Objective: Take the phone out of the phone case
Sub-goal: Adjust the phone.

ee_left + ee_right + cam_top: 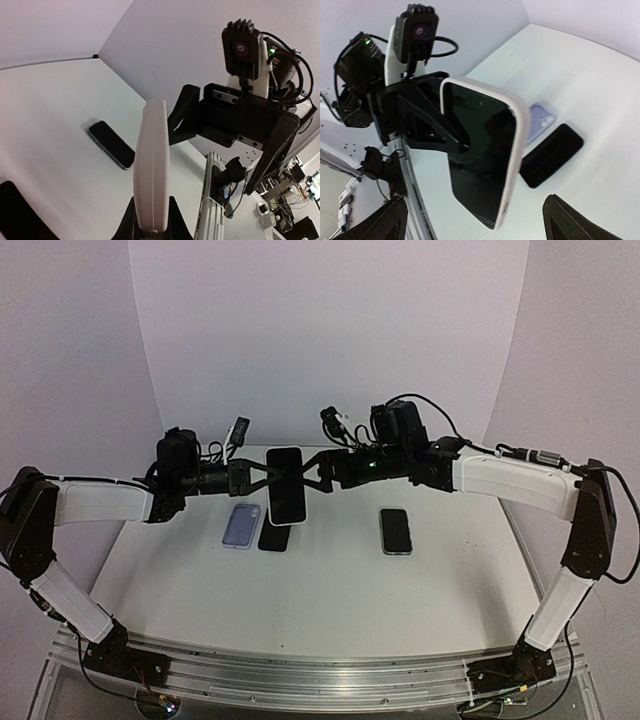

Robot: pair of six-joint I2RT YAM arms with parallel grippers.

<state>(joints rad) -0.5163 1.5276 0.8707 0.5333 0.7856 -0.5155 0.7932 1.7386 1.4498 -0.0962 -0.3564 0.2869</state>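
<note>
In the centre of the overhead view, the left hand (266, 478) is clamping the left edge of a phone (286, 485) in its white case (150, 165), holding it raised above the tabletop (330, 590). The right hand (310, 472) is sitting at the phone's right edge with its fingers spread wide apart. Lower in the frame, a lilac case (241, 526) and two dark phones (396, 531) are lying flat.

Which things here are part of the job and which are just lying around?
Job: black phone in a white case, held off the table; left fingers shut on it; right fingers open at its other edge.
Lying about: lilac case or phone; black phone beside it; second black phone, farther right.
</note>
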